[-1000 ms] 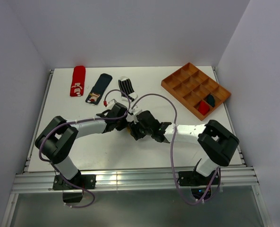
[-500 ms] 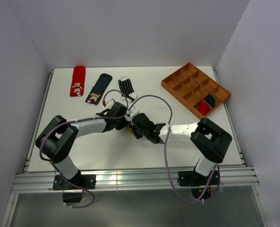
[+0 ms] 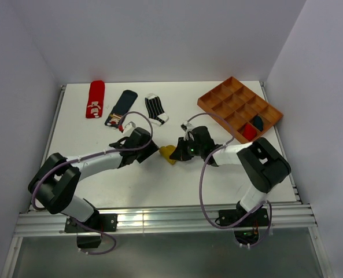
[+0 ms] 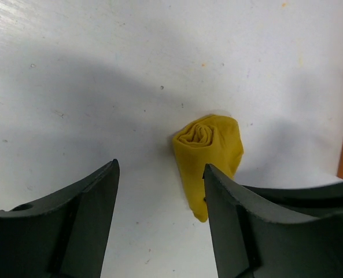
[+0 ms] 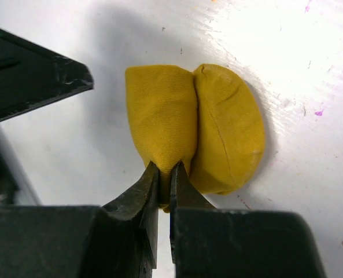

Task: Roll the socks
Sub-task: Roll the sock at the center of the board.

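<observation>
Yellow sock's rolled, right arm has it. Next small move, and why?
Probably open the right gripper and leave the mustard sock on the table: its jaws pinch the finished roll, the left gripper stands open beside it, and the wooden tray has empty compartments.

Mid-table rolled sock (image 3: 169, 154) between left gripper (image 4: 159, 168) and right gripper (image 5: 164, 171), tray (image 3: 239, 103) back right

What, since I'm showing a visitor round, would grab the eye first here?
The rolled yellow sock in the middle of the table, pinched by the right gripper, with the left gripper open beside it. Then the wooden tray at far right, holding a red roll and a navy roll.
</observation>
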Motion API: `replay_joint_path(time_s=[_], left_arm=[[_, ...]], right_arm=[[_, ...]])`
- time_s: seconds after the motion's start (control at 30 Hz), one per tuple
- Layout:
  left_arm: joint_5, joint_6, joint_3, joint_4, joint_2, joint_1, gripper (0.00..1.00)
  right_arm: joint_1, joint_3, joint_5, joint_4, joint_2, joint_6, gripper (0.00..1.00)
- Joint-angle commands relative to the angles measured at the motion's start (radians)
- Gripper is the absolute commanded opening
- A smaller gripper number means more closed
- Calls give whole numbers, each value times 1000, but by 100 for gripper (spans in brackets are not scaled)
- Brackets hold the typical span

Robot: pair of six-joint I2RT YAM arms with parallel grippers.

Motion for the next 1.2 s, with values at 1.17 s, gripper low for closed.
replay_joint_path(time_s=[1.17], left_arm=[[76, -19, 25, 199, 140, -33, 56]], right_arm=[[-192, -52, -402, 256, 331, 370, 0]])
